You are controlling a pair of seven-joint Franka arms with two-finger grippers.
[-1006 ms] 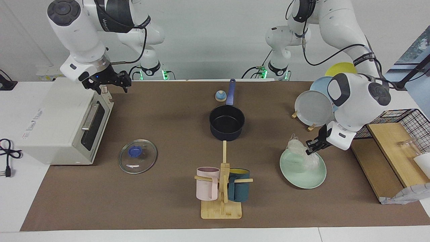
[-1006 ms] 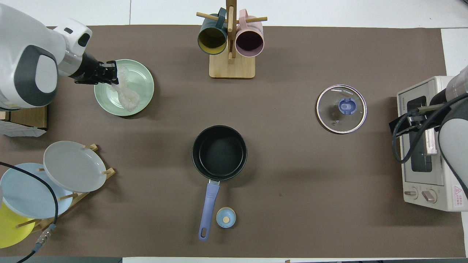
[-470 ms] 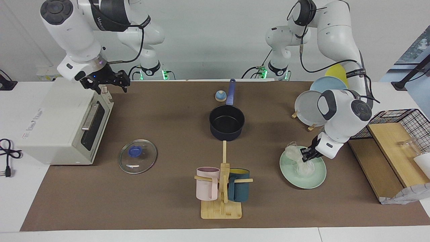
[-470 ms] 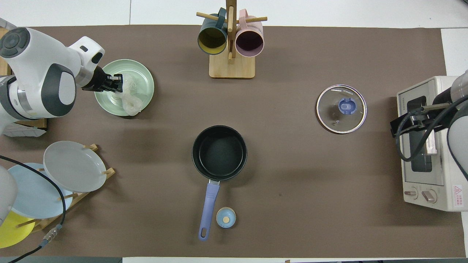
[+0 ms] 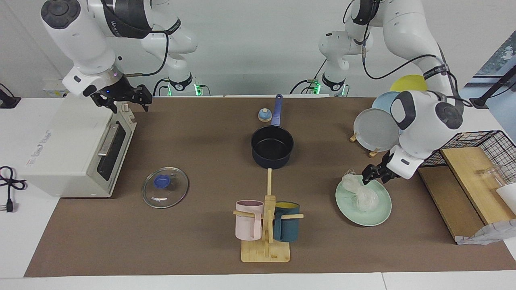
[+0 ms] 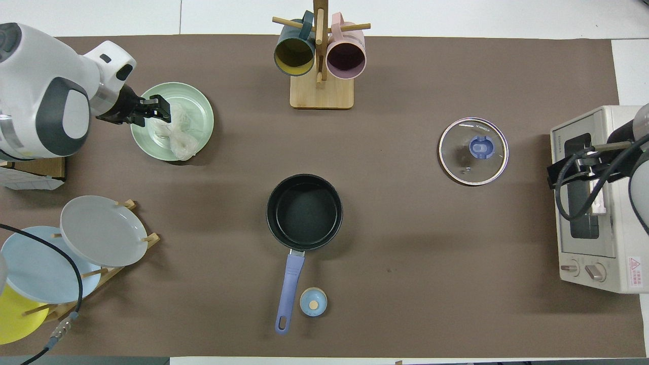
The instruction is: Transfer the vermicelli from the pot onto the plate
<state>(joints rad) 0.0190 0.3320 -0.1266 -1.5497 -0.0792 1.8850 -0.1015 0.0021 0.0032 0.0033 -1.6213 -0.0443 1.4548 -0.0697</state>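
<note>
1. vermicelli (image 5: 360, 194) lies on the plate (image 5: 379, 216), toward the left arm's end of the desk. The pot (image 5: 272, 146) at mid-desk is empty, so the transfer looks done or nearly so.
2. Handling, judged: a light, soft bundle in clear plastic. It squashes and sags rather than keeping its shape. The wrap is likely slippery, and the fine noodles could snap if pinched hard. Best hold is the gathered plastic at the top or the bundle's narrow middle, with a gentle squeeze, not the loose ends.
3. left tool (image 5: 367, 176) is over the plate's rim on the robots' side, just beside the bundle's upper end. Cannot tell whether it touches the wrap; it stands mostly open and is still opening.
4. Left arm pose: reaches out from its base, elbow high, forearm sloping down, wrist angled so the tool points down toward the plate.
5. right tool (image 5: 123, 105) waits over the toaster oven (image 5: 68, 149) at the right arm's end of the desk, near the edge closest to the robots. It stands fully open, and nothing is visibly held.
</note>
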